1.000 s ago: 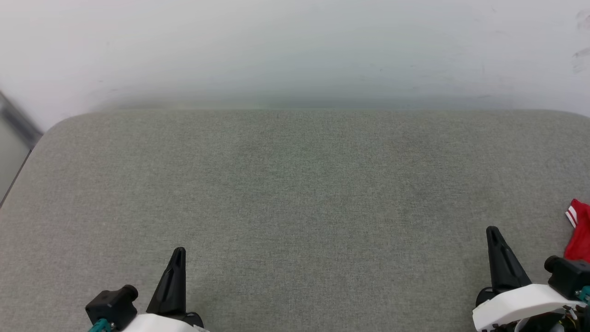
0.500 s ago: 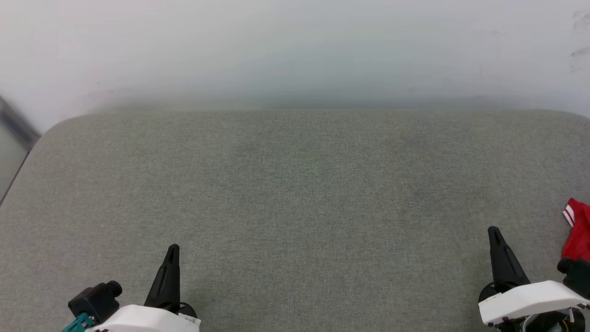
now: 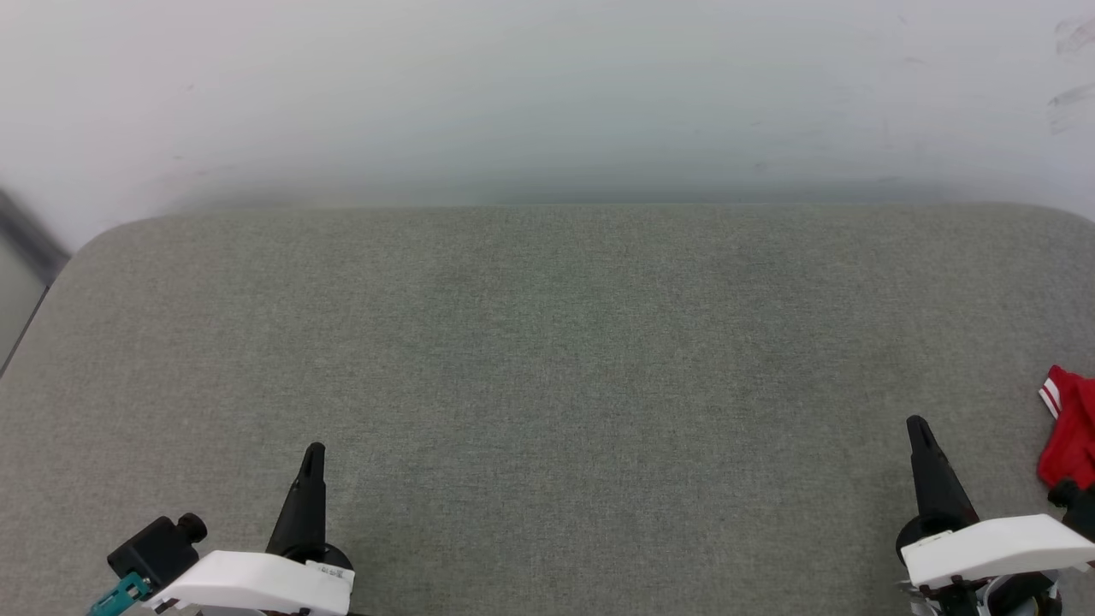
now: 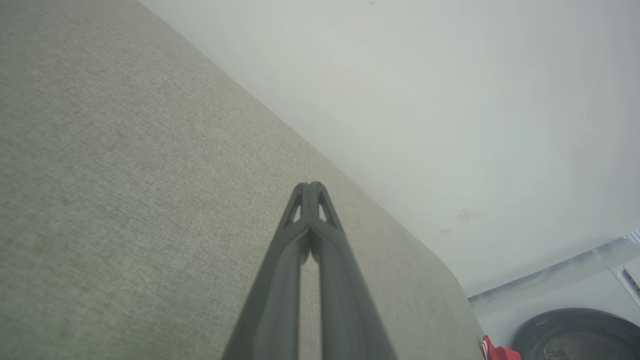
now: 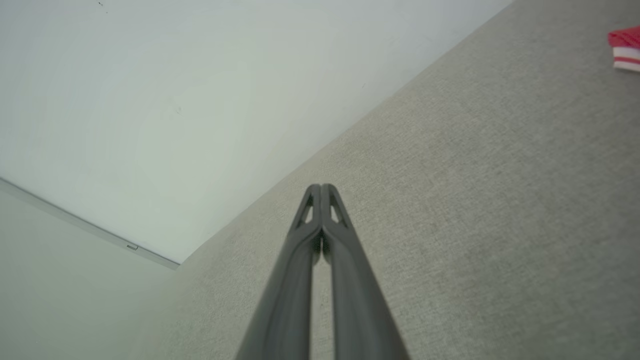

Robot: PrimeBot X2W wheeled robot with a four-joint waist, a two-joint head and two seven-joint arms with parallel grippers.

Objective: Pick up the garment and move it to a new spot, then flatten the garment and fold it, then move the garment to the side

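Red garment [image 3: 1069, 428] crumpled, far right

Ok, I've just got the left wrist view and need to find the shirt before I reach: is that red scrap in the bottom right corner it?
Observer: Yes. In the head view the shirt lies at the cushion's right edge, showing red and white stripes.
Operator: Is the right gripper on it?
Observer: No. The right gripper is shut, empty and apart from the shirt, which lies to its right.
Operator: Anything between them?
Observer: In the right wrist view, bare cushion lies between the fingers and the shirt.
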